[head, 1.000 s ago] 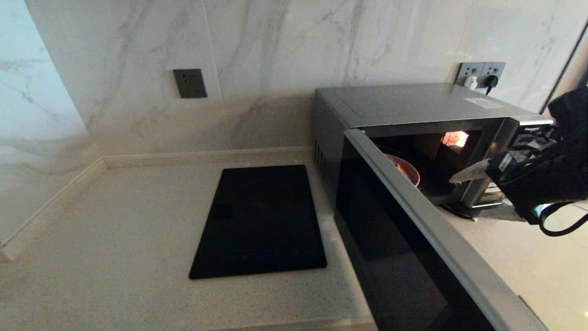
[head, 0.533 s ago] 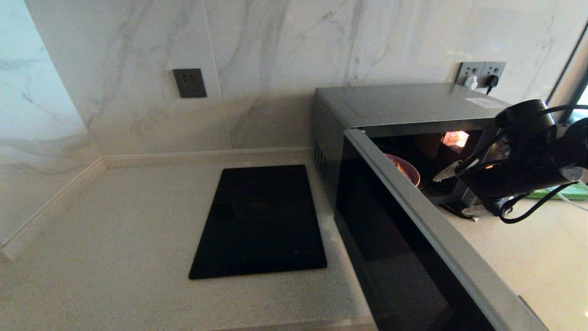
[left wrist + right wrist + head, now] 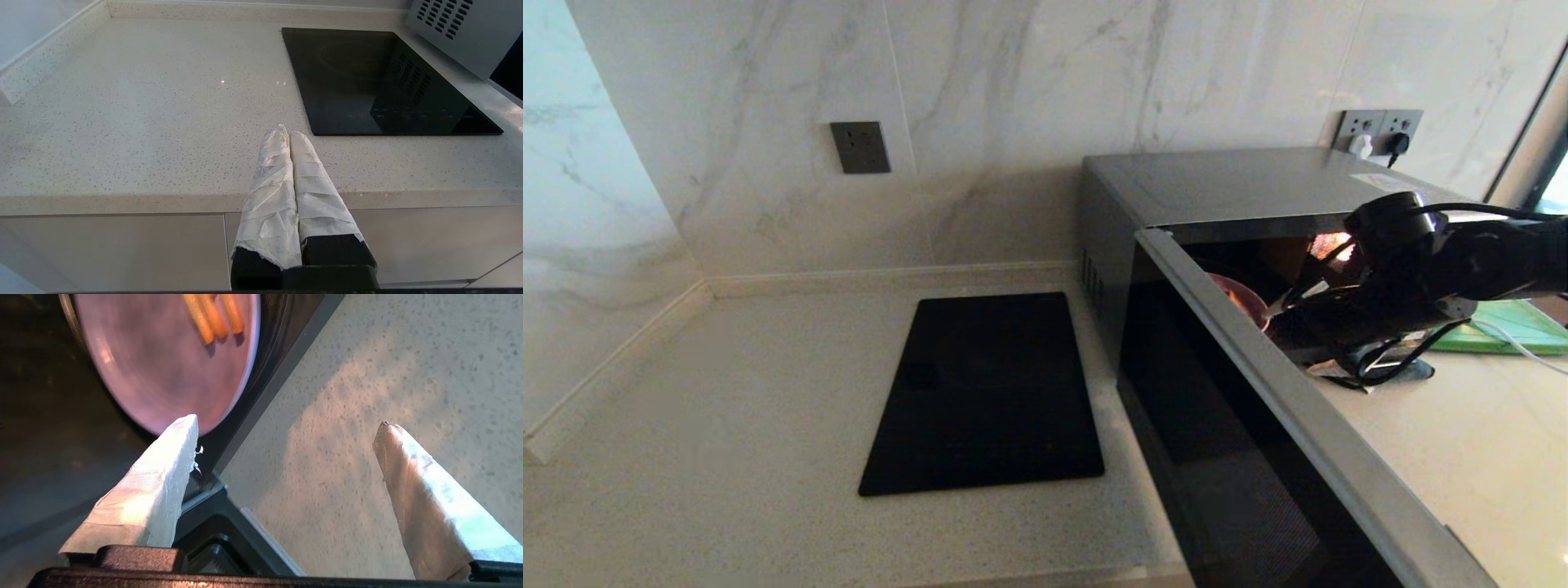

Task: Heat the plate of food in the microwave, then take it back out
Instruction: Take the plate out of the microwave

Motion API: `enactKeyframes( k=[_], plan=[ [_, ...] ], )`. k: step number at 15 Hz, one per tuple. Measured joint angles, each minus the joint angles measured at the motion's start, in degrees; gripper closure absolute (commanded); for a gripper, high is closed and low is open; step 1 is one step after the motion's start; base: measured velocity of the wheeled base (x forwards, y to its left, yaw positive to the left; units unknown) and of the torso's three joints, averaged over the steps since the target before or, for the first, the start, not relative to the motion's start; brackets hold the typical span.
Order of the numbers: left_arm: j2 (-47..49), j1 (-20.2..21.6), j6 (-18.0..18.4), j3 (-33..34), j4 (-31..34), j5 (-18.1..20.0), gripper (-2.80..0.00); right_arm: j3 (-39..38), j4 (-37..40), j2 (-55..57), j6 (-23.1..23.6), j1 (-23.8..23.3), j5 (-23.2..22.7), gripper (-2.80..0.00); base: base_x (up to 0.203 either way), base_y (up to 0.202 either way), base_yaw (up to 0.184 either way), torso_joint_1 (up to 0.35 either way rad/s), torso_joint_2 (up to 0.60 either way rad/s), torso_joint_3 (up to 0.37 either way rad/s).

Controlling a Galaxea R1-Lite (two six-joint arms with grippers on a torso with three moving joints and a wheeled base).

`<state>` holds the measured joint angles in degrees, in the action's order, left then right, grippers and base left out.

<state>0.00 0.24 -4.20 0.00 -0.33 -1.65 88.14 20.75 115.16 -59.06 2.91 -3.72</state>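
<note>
Head view: microwave (image 3: 1225, 184) on the table (image 3: 727, 425), door (image 3: 1282, 425) swung wide open toward the camera, cavity lit. Right tool (image 3: 1278, 314) at the mouth of the cavity, arm coming in from the right; plate of food (image 3: 1245, 298) sits inside, just beyond the tool tip, mostly hidden behind the door edge. Black cooktop (image 3: 984, 392) lies well off to the tool's far side, past the door; green cutting board (image 3: 1515, 327) behind the arm. Left wrist view: left tool (image 3: 289, 136) w/ both wrapped fingers pressed together, nothing between them, hanging off the table's front edge; cooktop (image 3: 380, 77) ahead of it and to one side. Right wrist view: right tool (image 3: 286, 424) w/ fingers spread wide apart, holding nothing; one fingertip (image 3: 184, 428) right at the plate rim, can't tell if touching. Plate of food (image 3: 163, 363) straight ahead of that finger, fries (image 3: 214, 314) on it; the other finger (image 3: 392, 445) over bare table (image 3: 367, 375) outside the oven.
</note>
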Motion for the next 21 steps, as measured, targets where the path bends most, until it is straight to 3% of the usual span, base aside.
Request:
enactKeyframes(
  k=[21],
  plan=[
    [0.0,0.0,0.0,0.0,0.0,0.0,0.0,9.5,6.0,9.9,-0.6,0.5,0.9,-2.8,0.0,0.0,0.0,0.0,0.0,0.0]
  ],
)
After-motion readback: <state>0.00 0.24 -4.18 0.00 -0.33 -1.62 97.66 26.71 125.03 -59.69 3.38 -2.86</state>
